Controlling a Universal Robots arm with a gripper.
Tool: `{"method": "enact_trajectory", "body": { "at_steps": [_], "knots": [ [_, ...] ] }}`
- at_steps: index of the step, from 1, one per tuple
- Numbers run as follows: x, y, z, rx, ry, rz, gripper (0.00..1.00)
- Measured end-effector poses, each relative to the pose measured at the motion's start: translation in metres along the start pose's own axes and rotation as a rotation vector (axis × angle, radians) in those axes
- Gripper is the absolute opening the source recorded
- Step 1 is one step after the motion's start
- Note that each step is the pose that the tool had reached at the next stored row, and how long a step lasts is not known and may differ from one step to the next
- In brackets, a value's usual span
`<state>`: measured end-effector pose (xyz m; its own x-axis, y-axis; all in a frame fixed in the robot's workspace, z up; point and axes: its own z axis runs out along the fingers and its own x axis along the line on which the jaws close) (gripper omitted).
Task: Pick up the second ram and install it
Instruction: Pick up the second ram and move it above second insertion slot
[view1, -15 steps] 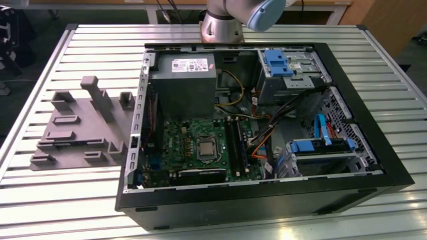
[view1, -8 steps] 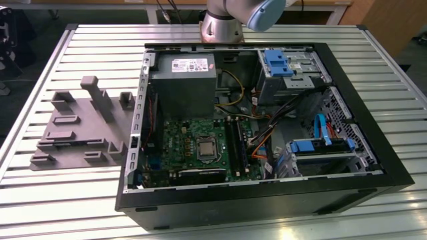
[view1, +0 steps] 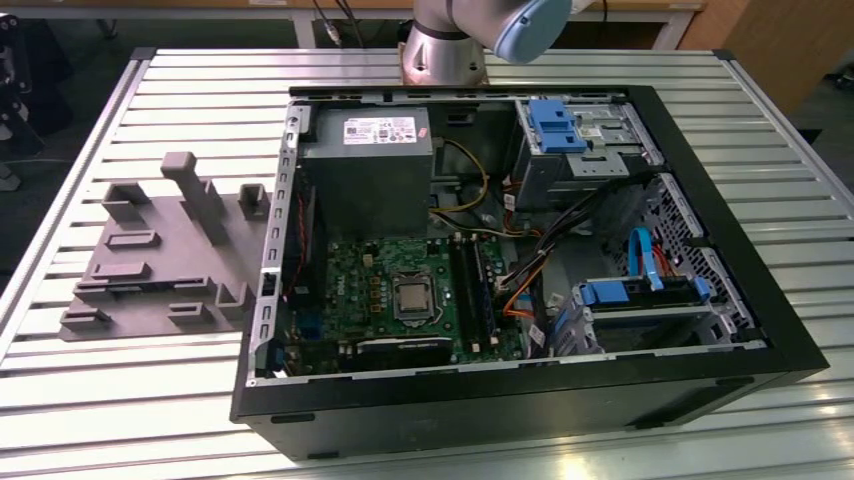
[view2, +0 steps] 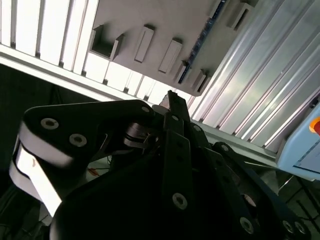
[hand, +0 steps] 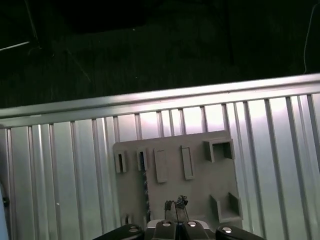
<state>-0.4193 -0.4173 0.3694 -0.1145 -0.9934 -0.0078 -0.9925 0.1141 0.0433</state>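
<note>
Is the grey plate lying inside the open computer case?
No, in the exterior view the grey plate lies on the table beside the computer case.

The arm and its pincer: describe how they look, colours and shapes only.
In the exterior view the arm is a silver-grey cylinder with a rounded light blue cap. In the first wrist view the pincer is black, with round silver screw heads along its body. The second wrist view shows black flat link bars with silver bolts and a pale band on one side.
</note>
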Motion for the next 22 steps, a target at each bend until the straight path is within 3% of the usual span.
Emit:
{"method": "enact_trajectory", "body": {
  "at_steps": [2,7,21,22],
  "knots": [
    [0.0,0.0,0.0001,-0.0002,0.0009,-0.023,0.11],
    [0.0,0.0,0.0006,0.0004,-0.0024,0.056,0.11],
    [0.0,0.0,0.0006,0.0005,-0.0027,0.062,0.11],
    [0.0,-0.0002,0.0042,0.0003,-0.0021,0.05,0.11]
  ]
}}
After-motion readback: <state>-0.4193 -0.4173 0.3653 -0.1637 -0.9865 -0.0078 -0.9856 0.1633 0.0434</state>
